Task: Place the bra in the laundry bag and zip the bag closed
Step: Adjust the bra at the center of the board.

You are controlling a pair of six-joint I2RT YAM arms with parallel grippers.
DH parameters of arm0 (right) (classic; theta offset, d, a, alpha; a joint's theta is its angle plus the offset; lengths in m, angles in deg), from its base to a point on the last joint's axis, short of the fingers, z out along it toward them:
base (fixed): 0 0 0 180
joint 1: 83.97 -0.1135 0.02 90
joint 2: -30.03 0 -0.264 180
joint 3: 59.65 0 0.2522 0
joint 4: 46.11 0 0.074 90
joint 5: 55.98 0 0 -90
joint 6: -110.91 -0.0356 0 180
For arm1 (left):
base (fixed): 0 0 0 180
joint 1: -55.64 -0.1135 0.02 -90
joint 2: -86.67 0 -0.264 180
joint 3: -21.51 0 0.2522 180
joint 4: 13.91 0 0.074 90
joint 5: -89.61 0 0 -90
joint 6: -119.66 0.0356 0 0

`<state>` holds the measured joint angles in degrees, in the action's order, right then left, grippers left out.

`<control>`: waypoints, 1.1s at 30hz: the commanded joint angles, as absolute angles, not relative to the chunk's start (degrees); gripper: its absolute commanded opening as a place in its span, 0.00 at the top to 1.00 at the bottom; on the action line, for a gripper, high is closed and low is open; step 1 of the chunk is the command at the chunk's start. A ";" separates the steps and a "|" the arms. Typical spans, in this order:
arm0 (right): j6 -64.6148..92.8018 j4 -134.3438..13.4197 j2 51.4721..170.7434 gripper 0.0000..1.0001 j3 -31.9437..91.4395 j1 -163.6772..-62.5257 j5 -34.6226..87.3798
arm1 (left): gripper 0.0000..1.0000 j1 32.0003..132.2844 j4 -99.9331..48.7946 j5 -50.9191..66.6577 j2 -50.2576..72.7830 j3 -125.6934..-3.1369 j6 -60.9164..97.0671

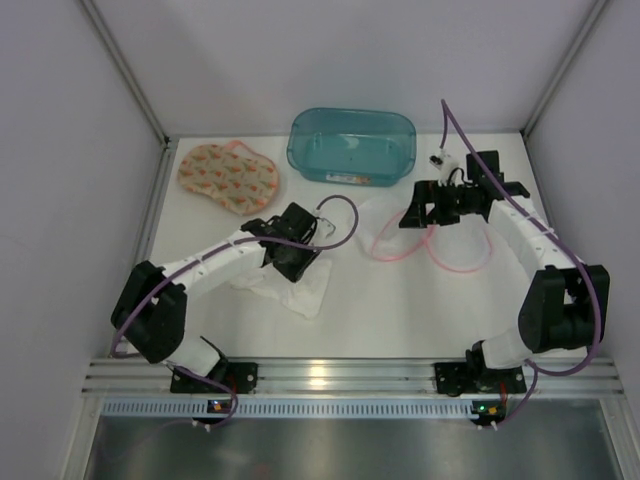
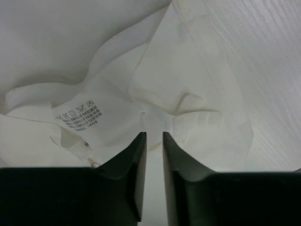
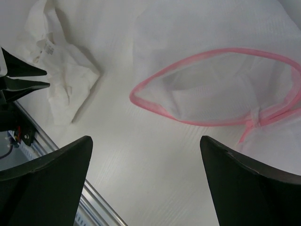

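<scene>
The bra [image 1: 300, 288] is a crumpled white garment lying left of centre; its care label [image 2: 79, 115] faces up. My left gripper [image 1: 290, 262] is down on it. Its jaws stand a narrow slit apart [image 2: 154, 134], and the cloth is puckered just ahead of the tips. The laundry bag [image 1: 432, 243] is white mesh with a pink rim. It lies flat to the right with its mouth [image 3: 211, 89] gaping. My right gripper [image 1: 418, 213] hovers over the bag's near edge, open wide [image 3: 146, 139] with nothing between its fingers. The right wrist view also shows the bra [image 3: 66, 80].
A teal plastic tub [image 1: 350, 145] stands at the back centre. A flat piece of peach patterned fabric [image 1: 225, 178] lies at the back left. White walls close in both sides, and a metal rail [image 1: 320, 375] runs along the near edge.
</scene>
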<state>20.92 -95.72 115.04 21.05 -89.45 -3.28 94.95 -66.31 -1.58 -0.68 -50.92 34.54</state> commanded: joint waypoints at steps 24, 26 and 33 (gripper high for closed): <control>23.28 -94.14 109.74 0.03 13.53 -93.38 -11.68 | 0.49 32.27 -71.00 41.70 -1.72 -54.47 42.48; 23.46 -94.49 109.48 0.03 13.53 -93.38 -11.42 | 0.50 32.18 -71.09 44.16 -4.02 -54.82 44.06; 24.42 -95.72 109.39 0.03 13.88 -93.38 -9.93 | 0.54 32.18 -67.93 47.41 -14.74 -54.74 44.24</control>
<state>22.67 -95.33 111.37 12.92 -92.75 -10.03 32.18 -69.50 42.70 -12.07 -53.33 42.28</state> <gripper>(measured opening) 0.970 0.468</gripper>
